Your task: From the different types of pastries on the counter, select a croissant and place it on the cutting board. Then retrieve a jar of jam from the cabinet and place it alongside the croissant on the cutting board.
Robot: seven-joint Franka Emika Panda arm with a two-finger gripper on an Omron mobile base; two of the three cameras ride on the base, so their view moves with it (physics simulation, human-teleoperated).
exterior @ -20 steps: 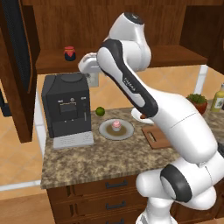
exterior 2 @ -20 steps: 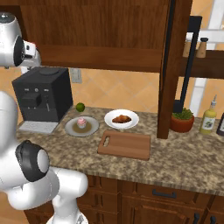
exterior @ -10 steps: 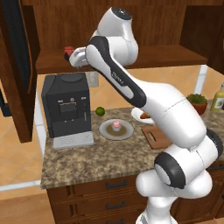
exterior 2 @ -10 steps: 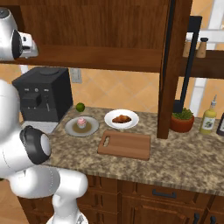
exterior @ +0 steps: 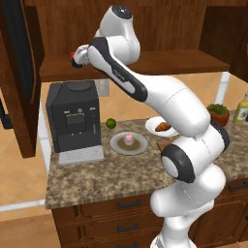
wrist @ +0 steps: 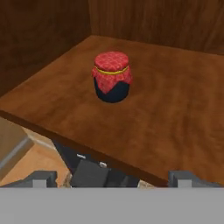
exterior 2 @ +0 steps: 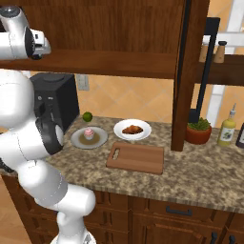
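Ahead of the wide-spread pincer (wrist: 111, 178), the jar of jam (wrist: 112, 77)

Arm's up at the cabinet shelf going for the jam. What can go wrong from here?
1. The croissant lies on the white plate, and the cutting board is bare: that first step looks skipped.
2. The jar of jam stands back from the shelf edge; the open gripper is short of it and might tip it on approach.
3. The coffee machine sits right under the shelf, so a dropped jar could hit it.
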